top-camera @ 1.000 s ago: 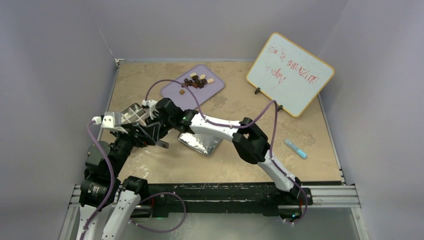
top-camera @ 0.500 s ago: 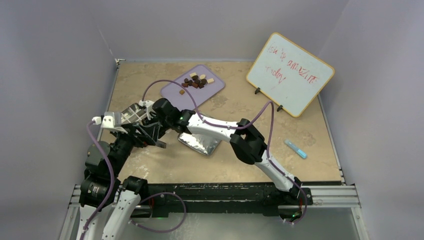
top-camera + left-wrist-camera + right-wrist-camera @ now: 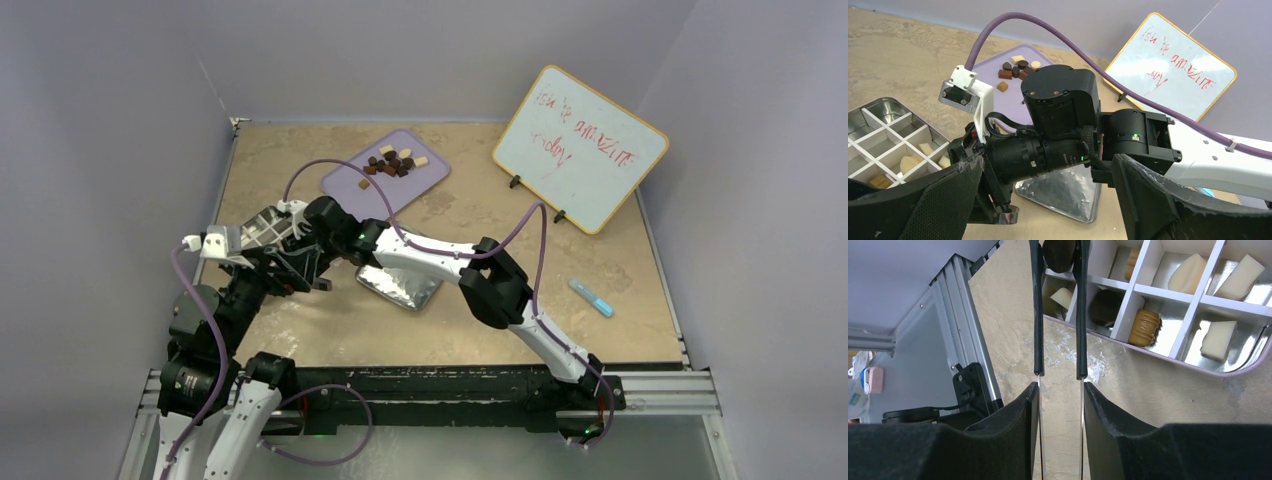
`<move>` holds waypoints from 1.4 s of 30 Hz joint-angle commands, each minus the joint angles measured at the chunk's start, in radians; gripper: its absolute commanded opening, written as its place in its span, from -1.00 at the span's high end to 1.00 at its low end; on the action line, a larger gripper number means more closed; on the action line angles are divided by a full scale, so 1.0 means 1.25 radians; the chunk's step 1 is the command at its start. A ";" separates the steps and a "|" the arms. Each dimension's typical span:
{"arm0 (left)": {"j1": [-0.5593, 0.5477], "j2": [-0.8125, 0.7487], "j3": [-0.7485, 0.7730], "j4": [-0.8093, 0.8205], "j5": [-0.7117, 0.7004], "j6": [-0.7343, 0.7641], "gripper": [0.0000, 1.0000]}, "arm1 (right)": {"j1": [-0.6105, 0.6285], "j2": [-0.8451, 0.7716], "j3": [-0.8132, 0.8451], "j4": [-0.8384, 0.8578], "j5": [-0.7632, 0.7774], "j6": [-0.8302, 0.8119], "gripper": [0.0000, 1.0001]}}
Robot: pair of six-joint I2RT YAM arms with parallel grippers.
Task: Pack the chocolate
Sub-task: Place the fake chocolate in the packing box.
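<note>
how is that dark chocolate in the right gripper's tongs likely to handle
The dark chocolate looks small, rounded and smooth, so it could slip or twist between the thin tips of the right gripper's tongs. Being small it is probably light; dropped, it may roll until walls of the divided tin stop it.

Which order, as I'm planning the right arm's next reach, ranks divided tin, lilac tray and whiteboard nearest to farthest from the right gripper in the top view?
From the right gripper, dark chocolate in its tongs:
1. Divided tin, directly under it, left side.
2. Lilac tray, behind, mid-table.
3. Whiteboard, far right corner.
</note>
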 commanded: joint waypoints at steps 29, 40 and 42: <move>0.003 -0.006 0.006 0.022 -0.007 0.007 -0.95 | 0.003 -0.030 0.038 0.001 0.071 -0.019 0.22; 0.003 -0.010 0.009 0.019 -0.010 0.007 -0.95 | -0.004 -0.100 -0.014 0.014 0.098 -0.049 0.29; 0.003 -0.015 0.009 0.018 -0.009 0.007 -0.95 | -0.011 -0.119 -0.043 0.025 0.105 -0.051 0.29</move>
